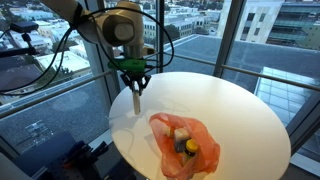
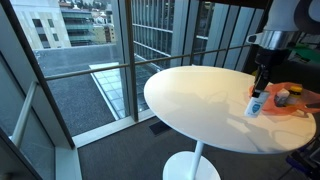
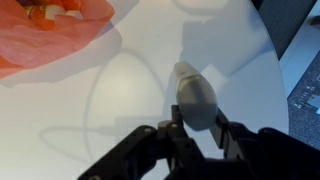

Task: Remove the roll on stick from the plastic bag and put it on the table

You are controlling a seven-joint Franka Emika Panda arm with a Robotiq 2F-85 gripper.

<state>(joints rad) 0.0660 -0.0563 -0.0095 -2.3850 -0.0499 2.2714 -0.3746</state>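
The roll on stick (image 1: 136, 102) is a small pale tube with a blue label, held upright at the white round table's (image 1: 230, 110) edge. It also shows in an exterior view (image 2: 256, 104) and in the wrist view (image 3: 195, 97). My gripper (image 1: 136, 88) is shut on its top, fingers on both sides (image 3: 195, 125). Its base looks at or just above the tabletop. The orange plastic bag (image 1: 185, 145) lies open on the table a short way from the gripper, with small items inside. The bag also shows in the wrist view (image 3: 45, 40).
The table edge is right beside the gripper. Glass windows and a railing (image 2: 110, 70) surround the table. A small yellow and dark item (image 1: 190, 146) stays in the bag.
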